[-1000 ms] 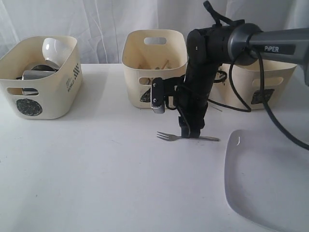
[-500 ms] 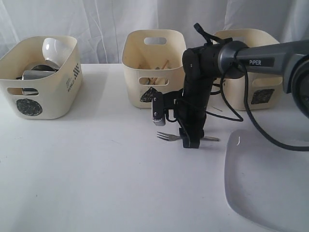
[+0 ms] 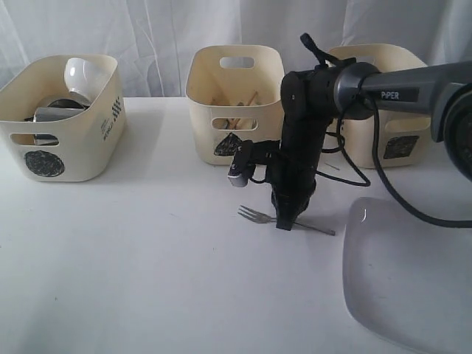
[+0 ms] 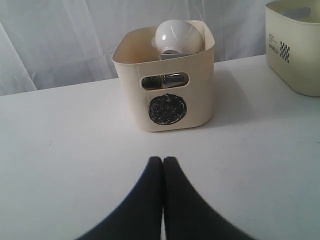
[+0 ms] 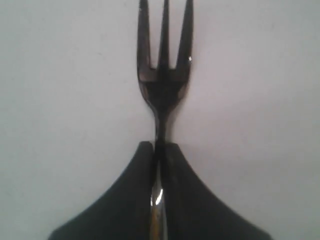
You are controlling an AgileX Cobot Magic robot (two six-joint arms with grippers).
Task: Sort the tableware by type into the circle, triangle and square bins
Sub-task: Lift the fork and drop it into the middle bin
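Observation:
A metal fork [image 3: 254, 215] [image 5: 164, 80] is pinched by its handle in my right gripper [image 3: 286, 221] [image 5: 159, 150], low over the table in front of the triangle bin [image 3: 234, 103], which holds wooden chopsticks [image 3: 247, 99]. The circle bin [image 3: 63, 118] [image 4: 167, 82] at the left holds a white bowl [image 3: 82, 74] [image 4: 177, 36] and steel ware [image 3: 55, 110]. The square bin [image 3: 391, 110] stands behind the right arm. A large white square plate [image 3: 405, 273] lies at the right front. My left gripper [image 4: 163, 161] is shut and empty, facing the circle bin; the exterior view does not show it.
A white curtain hangs behind the table. Black cables loop off the right arm near the square bin. In the left wrist view the corner of another tub [image 4: 295, 45] shows beside the circle bin.
My right gripper came down over the fork's handle and shut on it; the fork has turned slightly, its handle end now a little nearer the front.

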